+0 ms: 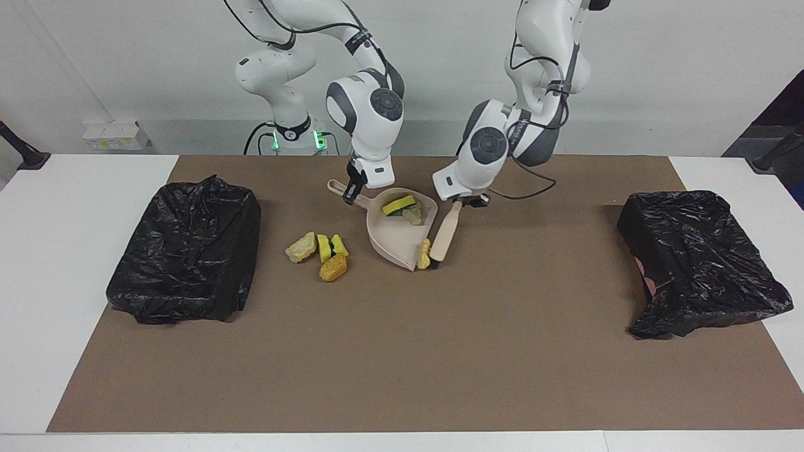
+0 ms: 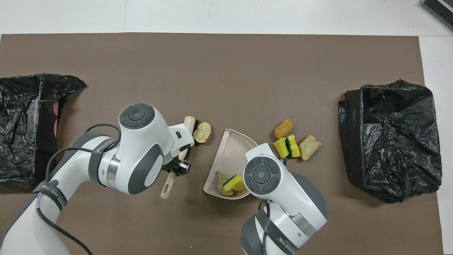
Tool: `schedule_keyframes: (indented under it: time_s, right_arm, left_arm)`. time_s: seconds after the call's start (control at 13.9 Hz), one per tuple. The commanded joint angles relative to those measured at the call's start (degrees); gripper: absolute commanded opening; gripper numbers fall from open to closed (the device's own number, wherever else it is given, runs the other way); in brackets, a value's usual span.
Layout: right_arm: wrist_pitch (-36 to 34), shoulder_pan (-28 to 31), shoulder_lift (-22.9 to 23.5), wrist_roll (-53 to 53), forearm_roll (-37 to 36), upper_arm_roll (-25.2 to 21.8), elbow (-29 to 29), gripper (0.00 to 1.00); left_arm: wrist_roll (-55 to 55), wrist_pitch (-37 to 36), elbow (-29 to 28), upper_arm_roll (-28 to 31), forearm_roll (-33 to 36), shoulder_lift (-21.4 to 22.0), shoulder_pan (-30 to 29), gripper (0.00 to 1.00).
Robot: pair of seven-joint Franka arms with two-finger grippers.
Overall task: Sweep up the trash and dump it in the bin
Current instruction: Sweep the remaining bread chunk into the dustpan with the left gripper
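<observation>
A beige dustpan (image 1: 394, 242) (image 2: 230, 152) lies on the brown mat, with a yellow-green sponge piece (image 1: 399, 204) (image 2: 234, 182) and a pale lump (image 1: 413, 215) in its closed end. My right gripper (image 1: 352, 190) is shut on the pan's handle; the overhead view hides it under the arm. My left gripper (image 1: 463, 202) (image 2: 178, 166) is shut on a beige brush (image 1: 443, 235) (image 2: 189, 124), tilted down to the mat. The brush head touches a pale trash lump (image 1: 424, 253) (image 2: 202, 132) beside the pan's open edge. Three loose trash pieces (image 1: 323, 254) (image 2: 292, 141) lie toward the right arm's end.
Two bins lined with black bags stand on the mat. One bin (image 1: 185, 251) (image 2: 389, 138) is at the right arm's end. The other bin (image 1: 697, 257) (image 2: 28, 124) is at the left arm's end.
</observation>
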State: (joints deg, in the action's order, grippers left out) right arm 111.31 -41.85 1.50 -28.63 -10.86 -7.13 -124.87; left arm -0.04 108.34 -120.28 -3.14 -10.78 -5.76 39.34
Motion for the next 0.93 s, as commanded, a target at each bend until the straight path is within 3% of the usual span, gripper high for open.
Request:
schedule_keyframes:
  time_s: [0.0,0.29,0.5,0.86]
  right_arm:
    - [0.7,0.1,-1.8,1.8,-1.2,0.2,-1.4,0.00]
    - [0.7,0.3,-1.8,1.8,-1.2,0.2,-1.4,0.00]
    - [-1.1,0.8,-1.9,1.8,-1.1,0.0,-0.5,0.00]
    - [-8.8,9.6,-9.5,-3.7,-0.6,-0.5,3.2,0.00]
  left_arm:
    - [1.3,0.4,-2.6,1.3,-0.1,2.6,-0.1,0.00]
    - [0.4,0.0,-1.5,1.6,0.0,1.7,-5.2,0.00]
    - [-10.6,0.4,-1.4,1.6,1.4,2.0,-6.9,0.00]
    - [-28.0,1.4,-1.6,1.4,7.0,2.7,-4.5,0.00]
